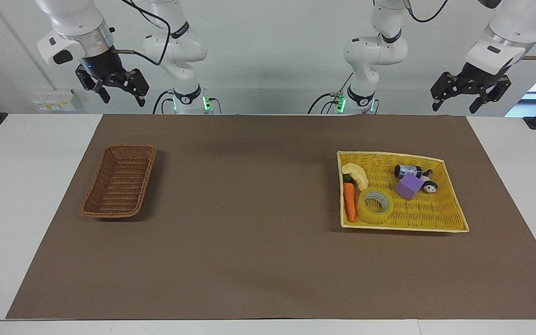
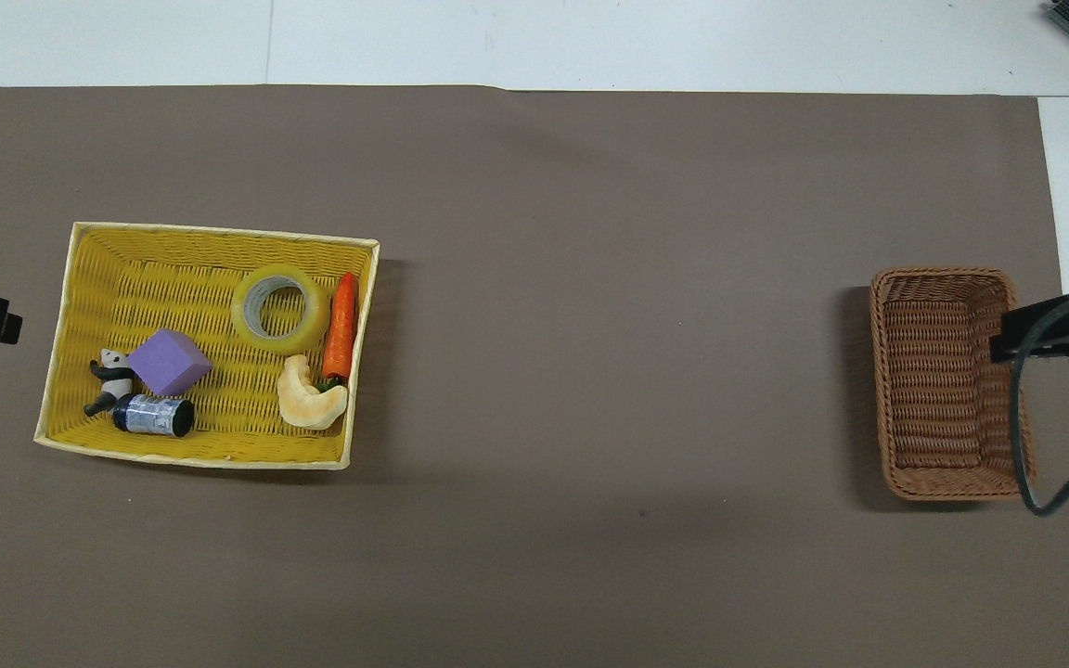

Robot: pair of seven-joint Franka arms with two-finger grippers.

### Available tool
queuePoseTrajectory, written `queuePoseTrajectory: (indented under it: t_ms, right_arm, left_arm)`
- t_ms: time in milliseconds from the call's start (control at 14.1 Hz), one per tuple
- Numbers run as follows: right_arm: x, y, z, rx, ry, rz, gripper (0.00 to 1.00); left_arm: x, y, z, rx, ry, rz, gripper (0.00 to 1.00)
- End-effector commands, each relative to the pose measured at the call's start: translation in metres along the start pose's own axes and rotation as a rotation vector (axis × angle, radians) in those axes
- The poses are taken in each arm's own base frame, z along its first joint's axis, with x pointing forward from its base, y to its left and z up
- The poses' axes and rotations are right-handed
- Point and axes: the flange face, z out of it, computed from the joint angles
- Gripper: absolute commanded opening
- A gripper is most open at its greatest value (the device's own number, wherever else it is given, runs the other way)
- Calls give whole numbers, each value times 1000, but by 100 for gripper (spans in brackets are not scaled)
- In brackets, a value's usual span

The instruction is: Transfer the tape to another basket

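Observation:
The tape point(image 1: 376, 205), a yellow translucent roll, lies flat in the yellow tray basket point(image 1: 435, 218), beside a carrot; it also shows in the overhead view point(image 2: 280, 308). The dark-brown wicker basket point(image 1: 119, 180) stands empty at the right arm's end of the table, and shows in the overhead view point(image 2: 947, 380). My left gripper point(image 1: 454, 106) hangs open and empty, high above the yellow basket. My right gripper point(image 1: 123, 97) hangs open and empty, high above the brown basket.
In the yellow basket point(image 2: 126, 278) lie a carrot point(image 2: 341, 325), a pale curved pastry point(image 2: 309, 397), a purple cube point(image 2: 170, 362), a small panda figure point(image 2: 108, 380) and a dark can point(image 2: 154, 416). A brown mat point(image 2: 590, 371) covers the table.

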Motion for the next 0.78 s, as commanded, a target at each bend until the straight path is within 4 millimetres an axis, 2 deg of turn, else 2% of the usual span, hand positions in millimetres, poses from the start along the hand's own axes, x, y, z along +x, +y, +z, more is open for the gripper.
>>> queuePoseTrajectory:
  t_ms: [0,142,711]
  right_arm:
    - [-10,0,2,-14,7,14,100]
    - [-9,0,1,-14,8,14,100]
    - [-8,0,2,-14,7,8,100]
  left_arm:
    - [-2,-2,10,-12,1,-9,100]
    - [4,-1,28,-12,1,-6,100]
    - [29,4,121,-8,21,-6,100]
